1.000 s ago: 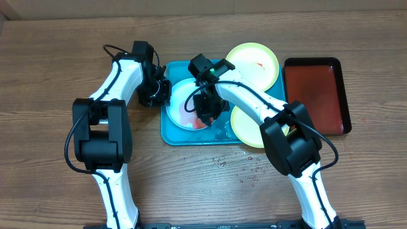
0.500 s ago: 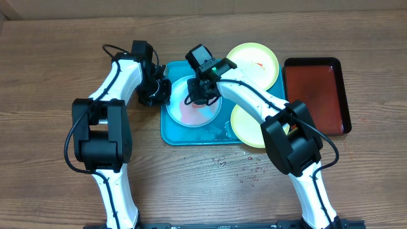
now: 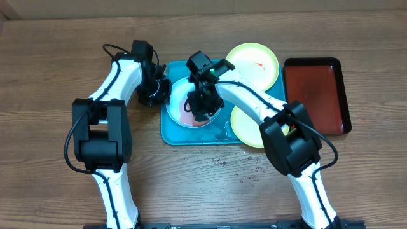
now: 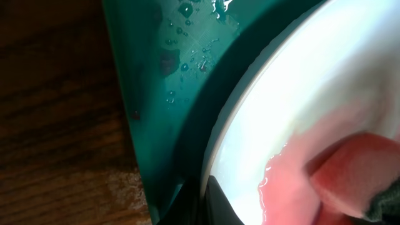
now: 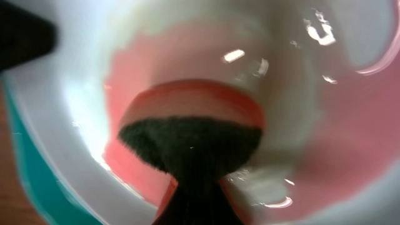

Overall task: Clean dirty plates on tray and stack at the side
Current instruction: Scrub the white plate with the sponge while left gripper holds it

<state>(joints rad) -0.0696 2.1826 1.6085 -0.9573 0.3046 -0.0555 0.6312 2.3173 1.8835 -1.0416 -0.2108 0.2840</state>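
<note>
While left pincer (image 3: pixel 159 94) stays pinched on the left rim of the white plate (image 3: pixel 178 108), right pincer (image 3: pixel 201 107) has slid from the plate's middle, where it was half a second ago, back toward its near rim. It's clamped on a sponge (image 5: pixel 187 125) whose soft red face presses into the plate, with pink smear all round. The plate sits in the blue tray (image 3: pixel 175 137) on the surface (image 3: pixel 51 63), unmoved. Far yellow plate (image 3: pixel 254 60) and near yellow plate (image 3: pixel 245 127) overlap the tray's right edge, same spots. Dark red tray (image 3: pixel 315 92) lies just right of them.
</note>
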